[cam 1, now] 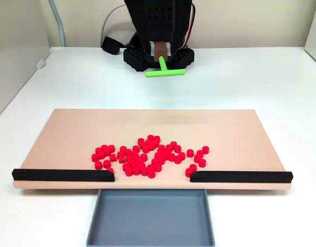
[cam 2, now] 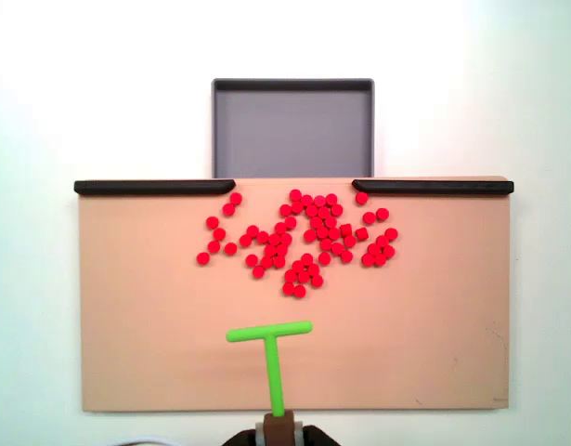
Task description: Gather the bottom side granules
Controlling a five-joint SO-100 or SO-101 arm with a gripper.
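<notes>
My hand [cam 2: 283, 426] grips the green T-tool [cam 2: 271, 358] by its stem. The red granules [cam 2: 302, 240] lie scattered on the board [cam 2: 136, 325] near its barred edge, beside the grey tray [cam 2: 292, 88].

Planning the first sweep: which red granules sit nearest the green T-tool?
The pair of granules at the cluster's lowest tip in the overhead-looking fixed view, just above the T-tool's crossbar. All the other granules lie farther up, toward the black bars.

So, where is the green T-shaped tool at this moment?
In a fixed view from above, the green tool hangs over the board's lower middle, its crossbar just below the red granules, its stem running down into the gripper at the bottom edge.
</notes>
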